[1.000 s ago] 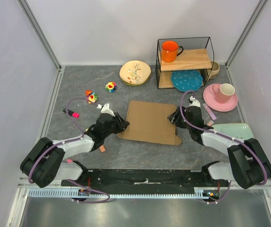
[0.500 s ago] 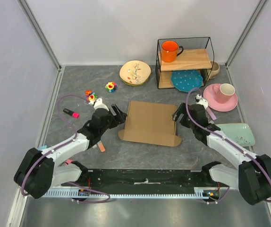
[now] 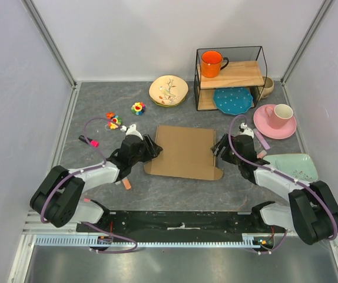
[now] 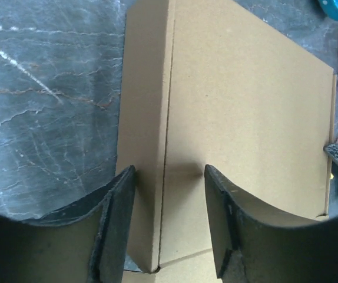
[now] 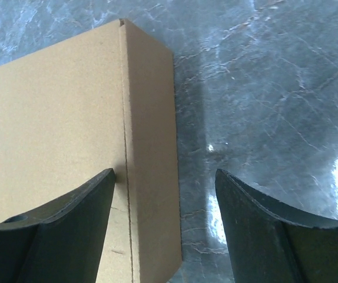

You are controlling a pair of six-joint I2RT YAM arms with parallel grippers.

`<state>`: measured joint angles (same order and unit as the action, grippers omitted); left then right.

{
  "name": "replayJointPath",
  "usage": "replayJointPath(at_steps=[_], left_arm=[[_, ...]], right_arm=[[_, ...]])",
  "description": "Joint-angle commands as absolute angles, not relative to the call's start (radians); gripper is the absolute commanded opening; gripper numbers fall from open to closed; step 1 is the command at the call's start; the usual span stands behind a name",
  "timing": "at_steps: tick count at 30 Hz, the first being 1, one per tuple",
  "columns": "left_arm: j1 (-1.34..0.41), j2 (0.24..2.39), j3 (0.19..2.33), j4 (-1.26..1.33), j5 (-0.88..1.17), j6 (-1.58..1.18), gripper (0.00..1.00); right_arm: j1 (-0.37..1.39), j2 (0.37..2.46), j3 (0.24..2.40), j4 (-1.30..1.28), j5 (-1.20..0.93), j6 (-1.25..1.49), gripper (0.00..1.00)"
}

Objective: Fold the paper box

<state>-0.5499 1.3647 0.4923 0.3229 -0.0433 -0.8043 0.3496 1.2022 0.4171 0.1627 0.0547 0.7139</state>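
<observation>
The paper box (image 3: 185, 152) is a plain brown cardboard box, partly folded up on the grey table, with raised side walls and its front flap still out. My left gripper (image 3: 152, 147) is open at its left edge; in the left wrist view the fingers straddle the left wall and its crease (image 4: 166, 177). My right gripper (image 3: 219, 149) is open at the right edge; in the right wrist view one finger is over the box and the other over bare table, with the right wall (image 5: 151, 165) between them. Neither gripper holds anything.
A black wire shelf (image 3: 231, 76) with wooden boards holds an orange mug (image 3: 212, 62) and a teal plate (image 3: 232, 99) at the back. A floral plate (image 3: 168, 90), a pink cup on a saucer (image 3: 277, 119), a mint dish (image 3: 292, 166), small toys (image 3: 113, 120) and markers (image 3: 90, 141) lie around.
Both arms have shifted along the box's sides, ending open at its left and right edges. The box has slid slightly toward the left.
</observation>
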Motion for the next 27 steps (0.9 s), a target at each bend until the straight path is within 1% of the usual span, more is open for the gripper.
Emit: replayJointPath(at_steps=[1, 5, 8, 11, 14, 16, 19, 20, 22, 23, 27], left_arm=[[-0.548, 1.345, 0.431, 0.426, 0.018, -0.822, 0.52], [-0.548, 1.306, 0.374, 0.433, 0.005, -0.839, 0.39], [-0.548, 1.286, 0.342, 0.423, 0.003, -0.845, 0.35], [-0.548, 1.273, 0.327, 0.417, -0.040, -0.842, 0.34], [-0.548, 1.269, 0.333, 0.403, -0.044, -0.841, 0.34], [-0.548, 1.270, 0.337, 0.397, -0.041, -0.841, 0.35], [-0.548, 1.272, 0.333, 0.396, -0.038, -0.847, 0.35], [-0.548, 1.273, 0.331, 0.397, -0.038, -0.848, 0.35], [-0.548, 1.276, 0.327, 0.400, -0.041, -0.848, 0.34], [-0.548, 1.278, 0.327, 0.400, -0.043, -0.848, 0.34], [-0.548, 1.281, 0.325, 0.400, -0.052, -0.845, 0.34]], right_arm=[[0.354, 1.267, 0.402, 0.207, 0.002, 0.696, 0.75], [0.362, 1.305, 0.397, 0.242, -0.028, 0.706, 0.70], [0.364, 1.312, 0.396, 0.249, -0.023, 0.709, 0.69], [0.365, 1.287, 0.396, 0.244, -0.006, 0.710, 0.72], [0.367, 1.272, 0.411, 0.233, -0.018, 0.707, 0.74], [0.365, 1.267, 0.416, 0.235, -0.029, 0.700, 0.73], [0.365, 1.285, 0.414, 0.239, -0.037, 0.690, 0.66], [0.365, 1.296, 0.411, 0.242, -0.040, 0.692, 0.61], [0.365, 1.301, 0.394, 0.265, -0.049, 0.698, 0.53], [0.365, 1.302, 0.388, 0.276, -0.052, 0.701, 0.46], [0.367, 1.304, 0.373, 0.278, -0.057, 0.698, 0.34]])
